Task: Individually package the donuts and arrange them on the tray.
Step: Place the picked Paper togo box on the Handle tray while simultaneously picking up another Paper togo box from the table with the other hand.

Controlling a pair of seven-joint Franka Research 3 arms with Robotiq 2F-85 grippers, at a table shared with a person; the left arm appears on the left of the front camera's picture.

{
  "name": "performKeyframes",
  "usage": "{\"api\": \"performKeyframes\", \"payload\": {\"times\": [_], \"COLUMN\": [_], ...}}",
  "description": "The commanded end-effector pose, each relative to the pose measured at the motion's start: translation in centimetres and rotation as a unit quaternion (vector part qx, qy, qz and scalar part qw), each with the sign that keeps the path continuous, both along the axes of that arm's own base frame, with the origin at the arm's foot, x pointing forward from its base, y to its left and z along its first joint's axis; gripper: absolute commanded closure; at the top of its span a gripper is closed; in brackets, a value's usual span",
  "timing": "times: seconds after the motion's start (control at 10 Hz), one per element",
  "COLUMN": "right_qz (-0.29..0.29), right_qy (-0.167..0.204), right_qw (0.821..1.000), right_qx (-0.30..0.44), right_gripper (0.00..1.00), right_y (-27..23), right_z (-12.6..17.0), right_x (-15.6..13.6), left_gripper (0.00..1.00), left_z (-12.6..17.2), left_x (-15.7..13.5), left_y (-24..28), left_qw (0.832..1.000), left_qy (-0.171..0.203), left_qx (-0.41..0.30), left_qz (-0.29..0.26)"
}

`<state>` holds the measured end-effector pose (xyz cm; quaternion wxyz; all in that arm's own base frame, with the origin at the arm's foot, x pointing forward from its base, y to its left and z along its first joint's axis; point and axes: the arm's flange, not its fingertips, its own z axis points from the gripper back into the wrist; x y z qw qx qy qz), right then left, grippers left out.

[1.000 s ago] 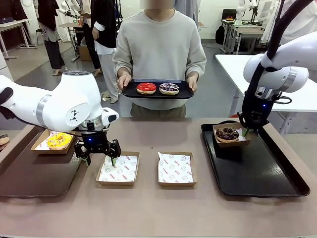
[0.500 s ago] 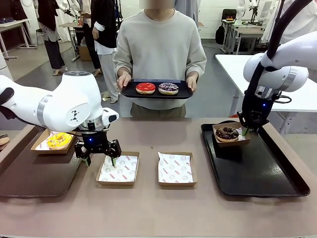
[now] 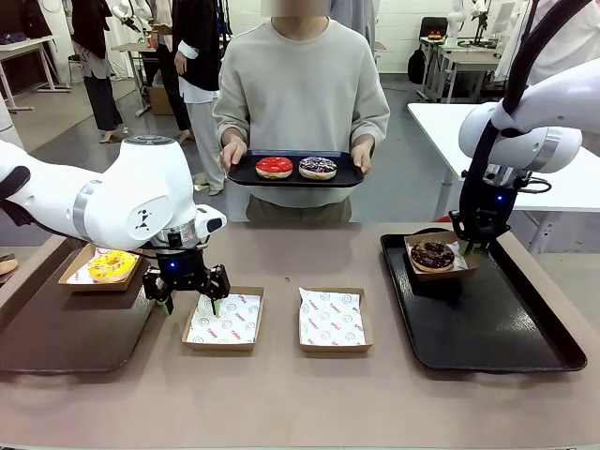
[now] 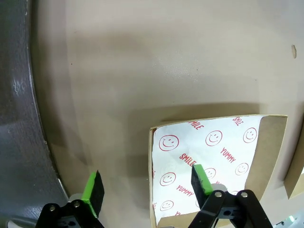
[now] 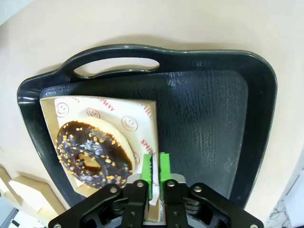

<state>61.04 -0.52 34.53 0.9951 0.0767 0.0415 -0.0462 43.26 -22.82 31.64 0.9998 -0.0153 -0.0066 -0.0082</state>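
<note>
Straddling the empty box's [image 4: 275, 142] edge, left fingers [image 4: 92, 190] gape; open table [image 4: 166, 57] beside.

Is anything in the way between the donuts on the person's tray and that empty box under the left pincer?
Nothing visible does. The empty box holds just its printed liner. The open left pincer hangs over the box's left edge, so it could crowd the red donut coming in.
</note>
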Motion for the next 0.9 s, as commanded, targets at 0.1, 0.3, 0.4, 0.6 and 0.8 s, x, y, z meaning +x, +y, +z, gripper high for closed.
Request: {"api": "performKeyframes", "payload": {"times": [0.1, 0.3, 0.4, 0.6, 0.8], "right_qz": [-0.010, -0.011, -0.013, -0.015, -0.014], "right_qy": [0.002, 0.003, 0.005, 0.006, 0.008], "right_qw": [1.000, 1.000, 1.000, 1.000, 0.999], "right_qx": [-0.012, -0.015, -0.020, -0.025, -0.030], "right_gripper": [0.00, 0.00, 0.06, 0.00, 0.00], "right_y": [0.20, 0.23, 0.26, 0.33, 0.41], "right_z": [-0.05, -0.02, 0.08, 0.22, 0.22], "right_x": [0.72, 0.71, 0.68, 0.62, 0.47], "left_gripper": [0.65, 1.00, 1.00, 0.96, 1.00], "left_z": [0.02, 0.02, 0.02, -0.01, -0.09], "left_x": [0.44, 0.53, 0.58, 0.65, 0.69], "left_y": [-0.72, -0.70, -0.68, -0.70, -0.68], "left_qw": [1.000, 1.000, 1.000, 1.000, 1.000], "left_qy": [-0.007, -0.006, -0.006, -0.004, -0.002], "left_qx": [0.007, 0.006, 0.006, 0.005, 0.005], "left_qz": [0.016, 0.016, 0.017, 0.017, 0.016]}}
